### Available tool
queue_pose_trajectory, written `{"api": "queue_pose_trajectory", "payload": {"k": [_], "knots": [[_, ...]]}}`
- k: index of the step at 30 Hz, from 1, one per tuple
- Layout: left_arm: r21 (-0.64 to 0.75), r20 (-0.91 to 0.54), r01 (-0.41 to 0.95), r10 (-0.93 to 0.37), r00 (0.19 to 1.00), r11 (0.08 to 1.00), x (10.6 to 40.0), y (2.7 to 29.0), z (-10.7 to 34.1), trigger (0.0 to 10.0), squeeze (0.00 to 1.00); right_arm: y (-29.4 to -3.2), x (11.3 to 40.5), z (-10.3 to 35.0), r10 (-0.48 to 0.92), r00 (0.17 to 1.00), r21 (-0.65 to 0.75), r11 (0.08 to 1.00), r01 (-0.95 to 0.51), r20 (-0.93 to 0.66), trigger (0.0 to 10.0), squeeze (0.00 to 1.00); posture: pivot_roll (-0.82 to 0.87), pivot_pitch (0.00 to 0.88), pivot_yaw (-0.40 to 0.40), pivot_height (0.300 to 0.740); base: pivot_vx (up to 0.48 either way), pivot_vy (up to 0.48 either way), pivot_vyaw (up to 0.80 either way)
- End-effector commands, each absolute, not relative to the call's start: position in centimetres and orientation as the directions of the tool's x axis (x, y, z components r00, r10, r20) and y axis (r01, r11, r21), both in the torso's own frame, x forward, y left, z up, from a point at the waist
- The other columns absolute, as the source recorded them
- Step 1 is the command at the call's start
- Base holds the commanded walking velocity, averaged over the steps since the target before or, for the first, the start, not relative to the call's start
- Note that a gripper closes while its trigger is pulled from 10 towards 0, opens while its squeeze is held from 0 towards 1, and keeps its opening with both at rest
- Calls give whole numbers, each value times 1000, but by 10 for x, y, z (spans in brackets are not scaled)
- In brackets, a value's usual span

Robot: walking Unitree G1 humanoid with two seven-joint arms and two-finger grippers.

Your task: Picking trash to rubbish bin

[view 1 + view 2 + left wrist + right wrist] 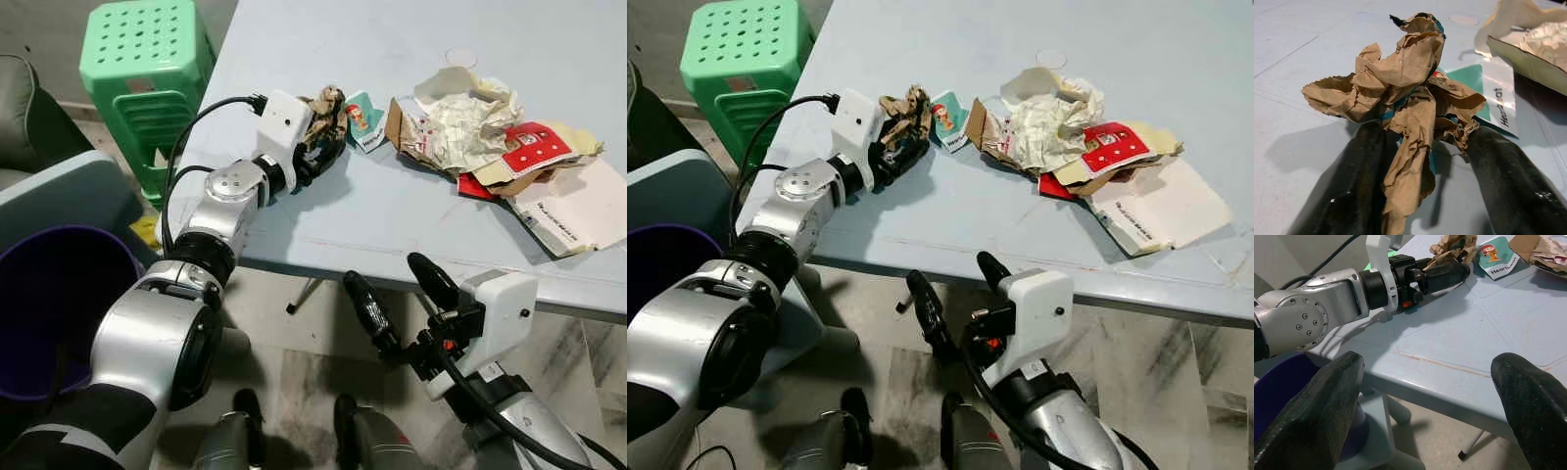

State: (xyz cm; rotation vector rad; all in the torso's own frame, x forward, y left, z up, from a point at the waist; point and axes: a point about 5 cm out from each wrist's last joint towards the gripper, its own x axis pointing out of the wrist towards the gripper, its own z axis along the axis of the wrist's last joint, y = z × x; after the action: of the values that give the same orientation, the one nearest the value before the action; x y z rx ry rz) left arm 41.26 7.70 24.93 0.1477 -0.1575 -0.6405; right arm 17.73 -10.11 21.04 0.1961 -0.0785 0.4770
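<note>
Right now my left gripper (pixel 318 137) sits at the upper middle of the left eye frame, reached out over the near-left corner of the pale blue bench (pixel 392 211), its two black fingers closed around a crumpled brown paper wad (pixel 1405 105). In the left wrist view the wad stands bunched between the two fingers (pixel 1356 196), its long, twisted body running roughly along them and fanning out beyond the tips. So the trash lies dead ahead of that gripper, already in its clasp, while the purple rubbish bin (pixel 44 304) waits at the lower left of the frame, back beside the arm's shoulder and below bench level. I judge the coming move as a pull back and swing down toward that bin.

My right gripper (pixel 402 284) hangs spread wide and holding nothing, below the bench's front edge at lower centre. More trash, a teal card (pixel 364 119) and a heap of torn paper and packaging (pixel 490 147), lies further right.
</note>
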Motion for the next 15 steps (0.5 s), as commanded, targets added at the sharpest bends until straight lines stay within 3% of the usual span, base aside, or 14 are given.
{"api": "queue_pose_trajectory", "payload": {"k": [1, 15], "knots": [[144, 8, 591, -598, 801, 793, 411, 79, 224, 0, 0, -102, 173, 211, 446, 888, 175, 871, -459, 114, 10000, 0, -325, 445, -2, 740, 0, 0, 0], [169, 18, 578, -589, 808, 798, 412, 85, 229, 0, 0, -98, 176, 210, 455, 884, 177, 867, -467, 104, 10000, 0, -306, 441, 0, 740, 0, 0, 0]]}}
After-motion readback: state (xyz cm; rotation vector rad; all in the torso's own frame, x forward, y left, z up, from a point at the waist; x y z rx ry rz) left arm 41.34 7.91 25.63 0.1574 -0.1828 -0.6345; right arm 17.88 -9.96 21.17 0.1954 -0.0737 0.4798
